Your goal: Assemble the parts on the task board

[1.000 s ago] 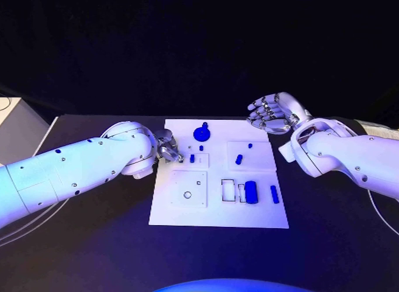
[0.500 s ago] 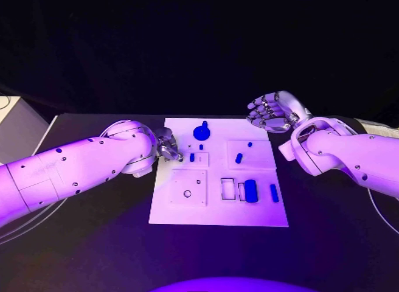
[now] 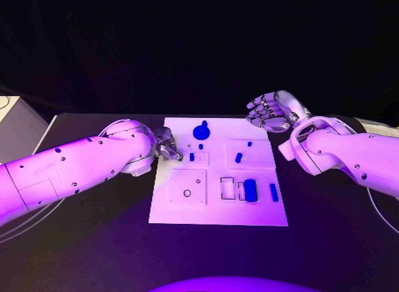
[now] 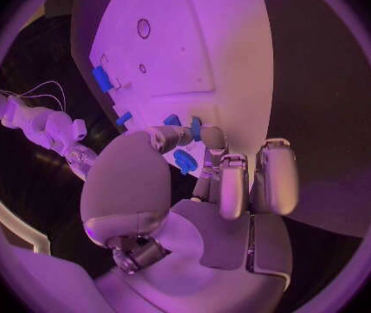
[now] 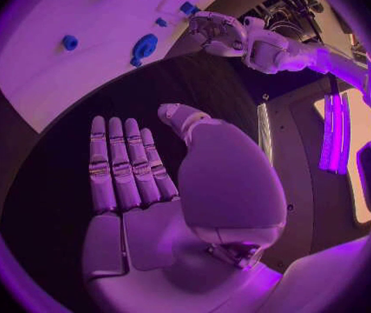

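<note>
Black tabletop, board [image 3: 219, 210] at centre. Several parts [image 3: 249, 188] seated, some slots empty. Left hand [image 3: 168, 148] at board's left edge, grip unclear. Right hand [image 3: 271, 112] spread, idle past far-right corner.

The left hand [image 3: 167, 148] is largely hidden behind its own arm at the board's [image 3: 219, 214] left edge in the head view; whether its fingertips touch a blue piece cannot be told. From the left wrist, the thumb covers part of a blue piece [image 4: 185, 161]. The small blue pegs [image 3: 201, 146] are too small to identify.
</note>
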Robot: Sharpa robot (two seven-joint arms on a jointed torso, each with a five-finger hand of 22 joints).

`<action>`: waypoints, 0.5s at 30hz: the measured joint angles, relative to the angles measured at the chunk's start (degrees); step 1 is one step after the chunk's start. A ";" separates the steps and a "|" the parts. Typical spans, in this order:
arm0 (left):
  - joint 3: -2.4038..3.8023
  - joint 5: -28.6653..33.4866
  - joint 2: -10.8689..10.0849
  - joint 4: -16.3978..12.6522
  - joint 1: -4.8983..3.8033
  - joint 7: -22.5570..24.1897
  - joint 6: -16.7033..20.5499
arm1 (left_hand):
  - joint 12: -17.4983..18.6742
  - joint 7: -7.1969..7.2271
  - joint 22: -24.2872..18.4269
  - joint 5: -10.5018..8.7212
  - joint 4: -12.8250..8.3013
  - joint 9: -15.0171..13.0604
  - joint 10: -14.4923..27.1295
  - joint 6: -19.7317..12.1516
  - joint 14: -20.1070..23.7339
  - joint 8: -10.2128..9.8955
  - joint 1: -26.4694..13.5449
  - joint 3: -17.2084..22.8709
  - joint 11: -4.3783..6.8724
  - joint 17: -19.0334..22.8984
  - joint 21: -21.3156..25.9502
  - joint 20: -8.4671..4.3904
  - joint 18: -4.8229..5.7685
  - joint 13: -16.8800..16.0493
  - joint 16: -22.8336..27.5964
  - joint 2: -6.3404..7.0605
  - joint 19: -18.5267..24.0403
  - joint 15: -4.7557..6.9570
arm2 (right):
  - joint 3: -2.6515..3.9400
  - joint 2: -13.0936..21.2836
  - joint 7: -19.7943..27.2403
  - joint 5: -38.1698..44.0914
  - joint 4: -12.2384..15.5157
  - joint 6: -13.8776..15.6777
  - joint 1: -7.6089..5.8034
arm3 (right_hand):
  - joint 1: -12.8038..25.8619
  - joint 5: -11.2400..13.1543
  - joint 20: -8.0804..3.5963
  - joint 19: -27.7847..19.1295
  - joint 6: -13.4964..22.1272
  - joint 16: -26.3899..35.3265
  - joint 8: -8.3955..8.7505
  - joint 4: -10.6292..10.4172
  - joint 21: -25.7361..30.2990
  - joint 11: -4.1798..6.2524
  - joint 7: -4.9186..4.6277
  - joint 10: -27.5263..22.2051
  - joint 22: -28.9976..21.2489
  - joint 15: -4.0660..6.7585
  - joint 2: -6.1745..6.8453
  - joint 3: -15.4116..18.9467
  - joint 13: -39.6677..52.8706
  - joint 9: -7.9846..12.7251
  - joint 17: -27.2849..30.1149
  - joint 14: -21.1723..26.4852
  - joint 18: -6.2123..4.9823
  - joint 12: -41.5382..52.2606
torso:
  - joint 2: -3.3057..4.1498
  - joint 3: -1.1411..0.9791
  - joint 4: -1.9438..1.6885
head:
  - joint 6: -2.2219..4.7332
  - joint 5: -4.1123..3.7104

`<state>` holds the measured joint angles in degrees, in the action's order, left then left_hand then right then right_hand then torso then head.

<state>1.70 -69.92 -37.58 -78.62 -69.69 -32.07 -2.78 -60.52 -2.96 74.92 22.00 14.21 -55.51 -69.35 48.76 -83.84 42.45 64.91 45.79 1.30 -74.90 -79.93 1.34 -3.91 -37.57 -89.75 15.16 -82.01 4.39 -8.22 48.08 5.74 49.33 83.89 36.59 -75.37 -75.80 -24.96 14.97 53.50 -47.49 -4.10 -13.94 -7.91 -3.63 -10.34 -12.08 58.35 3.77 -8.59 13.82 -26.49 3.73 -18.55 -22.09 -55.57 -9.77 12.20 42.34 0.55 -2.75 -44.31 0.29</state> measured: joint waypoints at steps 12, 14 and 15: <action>-0.75 -0.08 0.57 0.44 -0.42 0.37 -0.30 | 0.00 0.10 -0.01 -0.01 0.16 -0.08 -0.01 0.10 0.00 0.15 0.00 0.16 -0.01 0.00 0.00 0.00 0.00 0.19 0.00 0.00 0.00 0.00 | 0.00 0.01 0.02 -0.08 0.08 -0.21 0.00 | 0.49 -0.90 0.00 0.00 -0.21 0.00 0.23 -0.57 0.00 0.00 -0.21 0.00 0.00 0.00 0.13 -0.08 0.00 0.13 0.29 0.00 0.01 0.00 | -0.01 -0.03 0.03 | -0.21 -0.12; -0.84 -0.07 0.67 0.51 -0.46 0.42 -0.30 | 0.00 0.10 -0.01 -0.01 0.16 -0.10 -0.01 0.10 0.00 0.27 -0.23 0.16 -0.01 0.00 0.00 0.00 0.00 0.28 0.00 -0.24 0.00 0.00 | 0.00 0.01 0.04 -0.10 0.09 -0.24 0.00 | 0.56 -1.12 0.00 0.00 -0.21 0.00 0.23 -0.57 0.00 0.00 -0.21 0.00 0.00 0.00 0.06 -0.09 0.00 0.13 0.35 0.00 0.01 0.00 | -0.01 -0.03 0.03 | -0.23 -0.14; -0.86 -0.07 0.70 0.54 -0.47 0.45 -0.29 | 0.00 0.10 -0.01 -0.01 0.16 -0.09 -0.02 0.11 0.00 0.33 -0.23 0.16 -0.02 0.00 0.00 0.00 0.00 0.28 0.00 -0.24 0.00 0.00 | 0.00 0.01 0.04 -0.11 0.10 -0.26 0.00 | 0.56 -1.12 0.00 0.00 -0.21 0.00 0.23 -0.57 0.00 0.00 -0.21 0.00 0.00 0.00 0.06 -0.09 0.00 0.13 0.36 0.00 0.01 0.00 | -0.01 -0.03 0.03 | -0.24 -0.15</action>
<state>0.84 -69.98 -36.88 -78.08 -70.16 -31.62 -3.07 -60.52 -2.86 74.92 21.99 14.38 -55.61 -69.37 48.87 -83.83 42.78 64.68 45.95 1.28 -74.90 -79.93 1.34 -3.91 -37.30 -89.75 14.92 -82.01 4.39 -8.22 48.09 5.79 49.22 83.98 36.33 -75.37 -75.24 -26.08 14.96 53.50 -47.70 -4.10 -13.71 -8.49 -3.63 -10.34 -12.29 58.35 3.77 -8.59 13.88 -26.57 3.73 -18.41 -21.74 -55.57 -9.76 12.20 42.33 0.52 -2.71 -44.56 0.14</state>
